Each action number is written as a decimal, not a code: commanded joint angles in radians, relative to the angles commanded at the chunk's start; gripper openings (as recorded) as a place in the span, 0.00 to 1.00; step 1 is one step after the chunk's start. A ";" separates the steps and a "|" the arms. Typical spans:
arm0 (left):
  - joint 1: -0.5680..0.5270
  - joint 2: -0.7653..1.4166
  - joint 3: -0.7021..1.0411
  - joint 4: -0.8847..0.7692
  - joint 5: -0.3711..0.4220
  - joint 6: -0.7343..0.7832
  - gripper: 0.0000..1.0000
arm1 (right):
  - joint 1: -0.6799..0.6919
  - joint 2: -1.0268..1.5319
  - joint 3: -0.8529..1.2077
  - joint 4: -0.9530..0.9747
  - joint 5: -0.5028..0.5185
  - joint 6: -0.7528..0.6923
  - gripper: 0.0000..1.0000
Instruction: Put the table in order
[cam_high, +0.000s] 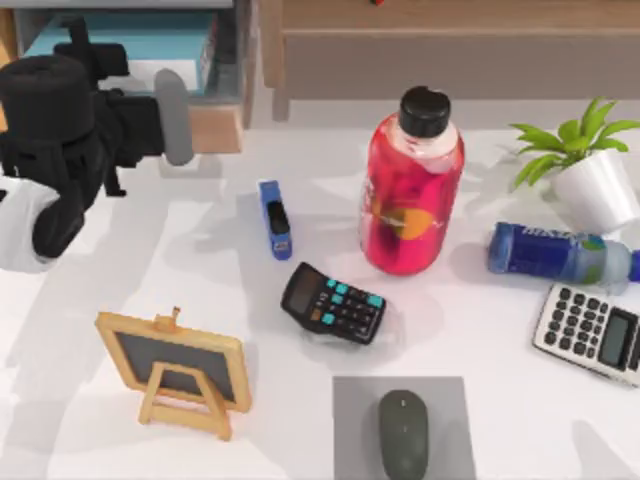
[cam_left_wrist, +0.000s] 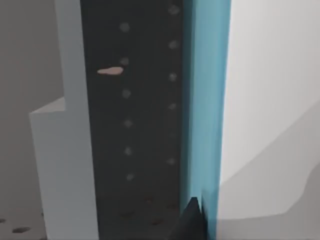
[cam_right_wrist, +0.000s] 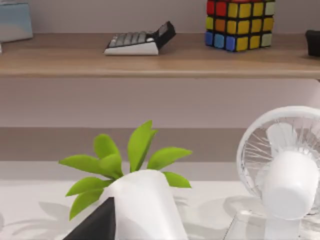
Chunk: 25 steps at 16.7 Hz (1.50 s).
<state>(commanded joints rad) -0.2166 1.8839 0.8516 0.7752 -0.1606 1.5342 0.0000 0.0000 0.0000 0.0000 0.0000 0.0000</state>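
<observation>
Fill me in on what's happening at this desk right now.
The left arm's gripper is up at the table's far left corner, by the shelf unit holding books. What it holds, if anything, can't be made out. Still loose on the table: a stapler, a black calculator, a red bottle, a blue bottle, a potted plant, a second calculator, a small chalkboard and a mouse.

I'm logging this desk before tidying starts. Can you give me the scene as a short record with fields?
surface: white table
standing: red bottle, plant pot, small easel chalkboard
lying: blue bottle, blue stapler
calculators: black one mid-table, grey one at right edge
mouse: on grey pad, front centre
shelf, right wrist view: calculator, colour cube
fan: beside plant
left arm: back left, by shelf unit
</observation>
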 joint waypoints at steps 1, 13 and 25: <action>0.000 0.000 0.000 0.000 0.000 0.000 0.30 | 0.000 0.000 0.000 0.000 0.000 0.000 1.00; 0.000 0.000 0.000 0.000 0.000 0.000 1.00 | 0.000 0.000 0.000 0.000 0.000 0.000 1.00; -0.012 -0.092 -0.103 0.033 -0.018 -0.005 1.00 | 0.000 0.000 0.000 0.000 0.000 0.000 1.00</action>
<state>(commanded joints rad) -0.2287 1.7916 0.7486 0.8080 -0.1788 1.5295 0.0000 0.0000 0.0000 0.0000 0.0000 0.0000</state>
